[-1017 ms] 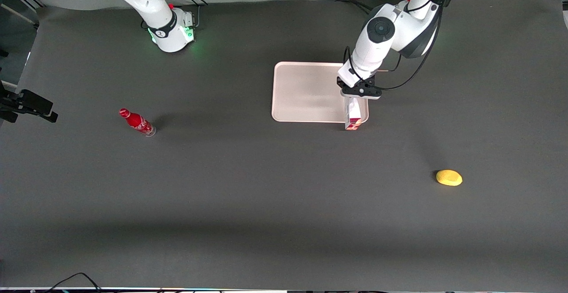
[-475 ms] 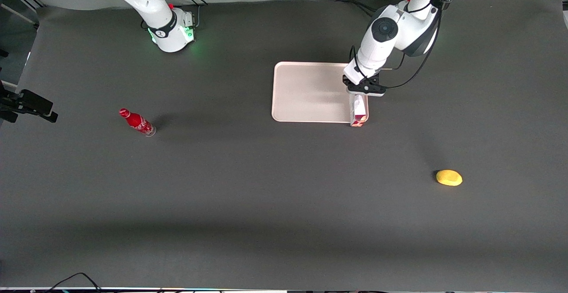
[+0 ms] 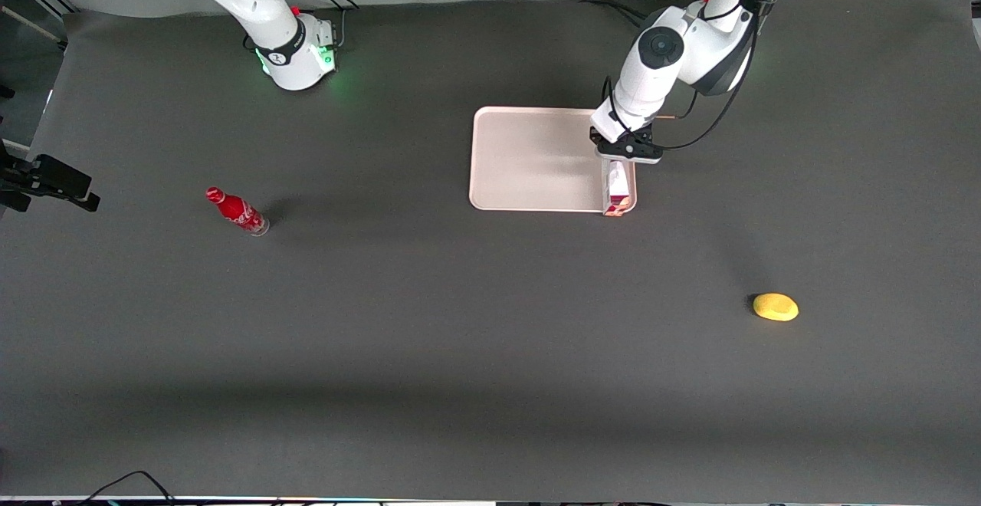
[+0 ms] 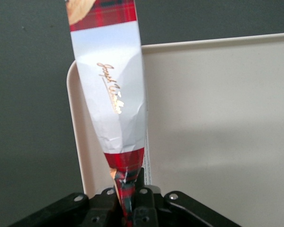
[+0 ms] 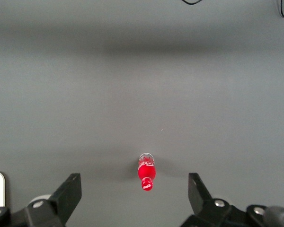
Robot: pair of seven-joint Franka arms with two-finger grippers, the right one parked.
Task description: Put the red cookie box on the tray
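Dark grey tabletop (image 3: 429, 337) under everything. Gripper (image 4: 128, 201) pinching one crushed end of the red cookie box (image 4: 111, 90), fingers (image 4: 141, 198) pressed tight on the flattened cardboard. Box hanging lengthwise along the tray (image 3: 529, 157) edge nearest the working arm, its lower end at the tray corner closest to the front camera, apparently at or just over the rim; whether touching, hard to tell. Placing step in hand, nearly done. Next: release right here, letting the box drop into the tray corner. Risk: box tipping off over the rim. Well apart: small red bottle (image 3: 237, 211) toward the parked arm's end, yellow lump (image 3: 775, 307) toward the working arm's.
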